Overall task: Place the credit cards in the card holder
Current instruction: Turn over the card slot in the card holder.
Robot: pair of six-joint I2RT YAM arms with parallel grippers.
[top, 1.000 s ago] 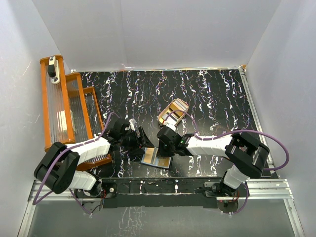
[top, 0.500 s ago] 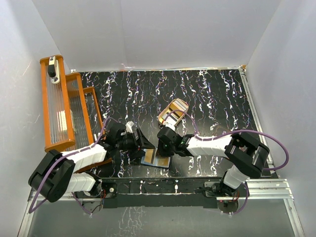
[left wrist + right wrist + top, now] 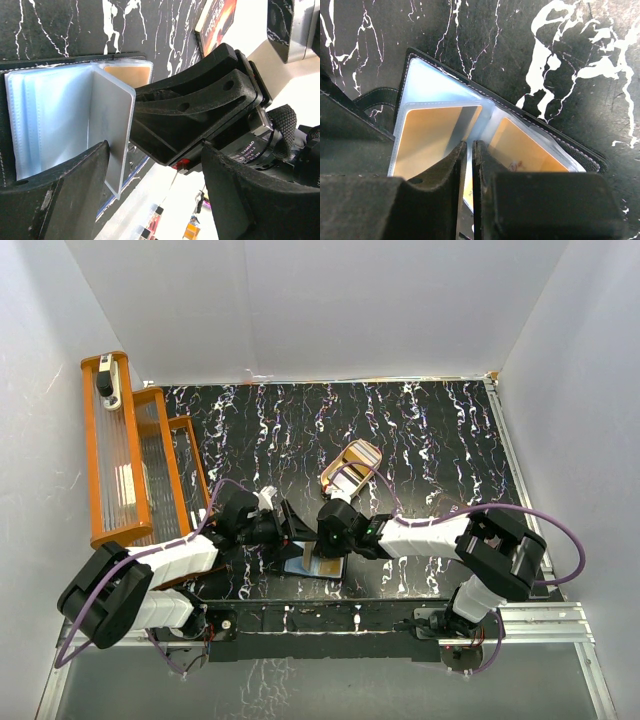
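One card holder (image 3: 318,566) lies open and flat on the black, white-veined bench (image 3: 430,440). It sits close to the near edge, about midway between the two arm bases. It has a black outer cover and clear plastic sleeves inside.

In the right wrist view, two gold-orange credit cards are in those sleeves. One (image 3: 427,142) is in the left-hand sleeve and the other (image 3: 527,150) is in the right-hand one. A third sleeve, further towards the holder's far corner, looks pale blue, and no card can be made out in it. In the left wrist view one clear sleeve leaf (image 3: 112,135) stands up on edge from the open holder.

Both arms reach in over the holder. The left pincer (image 3: 292,525) has its fingers spread wide, one on each side of the raised leaf, and is pinching nothing. The right pincer (image 3: 468,150) hangs directly above the holder's middle. Its fingers are almost pressed together, leaving only a narrow slit with a thin pale edge showing inside it. I cannot tell whether they are actually nipping that edge.

One tan oval tray (image 3: 370,448) sits further back, near the middle of the bench. It holds more cards (image 3: 350,468) lying flat, too small to count. One orange-framed rack (image 3: 125,460) with clear panels stands along the left edge of the bench, with a small black-and-white object (image 3: 105,382) on top of it.
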